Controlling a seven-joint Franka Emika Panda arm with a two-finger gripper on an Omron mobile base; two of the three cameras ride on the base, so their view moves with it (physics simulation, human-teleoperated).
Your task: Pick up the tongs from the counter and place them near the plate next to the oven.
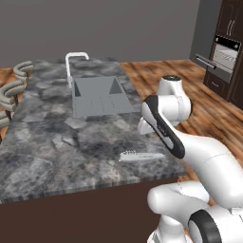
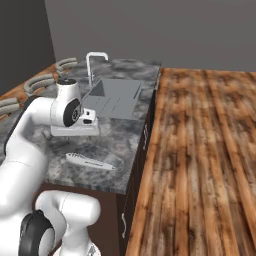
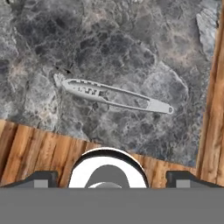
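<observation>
The slim silvery tongs (image 1: 141, 155) (image 2: 90, 161) (image 3: 116, 95) lie flat on the dark marbled counter (image 1: 57, 137) (image 2: 125, 135) (image 3: 109, 39), close to its front corner. My gripper (image 3: 112, 179) hangs above them, open and holding nothing, with its fingertips (image 3: 41, 178) wide apart. In the hand view the tongs run across the middle, scalloped tips to the left. The hand (image 2: 75, 130) hovers over the counter just behind the tongs. The oven (image 1: 225, 52) sits in dark cabinetry far to the right across the floor. The plate is out of view.
A grey sink (image 1: 99, 95) (image 2: 117, 97) with a white faucet (image 1: 76, 59) (image 2: 96, 57) is set in the counter beyond the tongs. Grey curved stool backs (image 1: 12, 90) line the left side. Wooden floor (image 2: 200, 150) stretches to the right of the counter's edge.
</observation>
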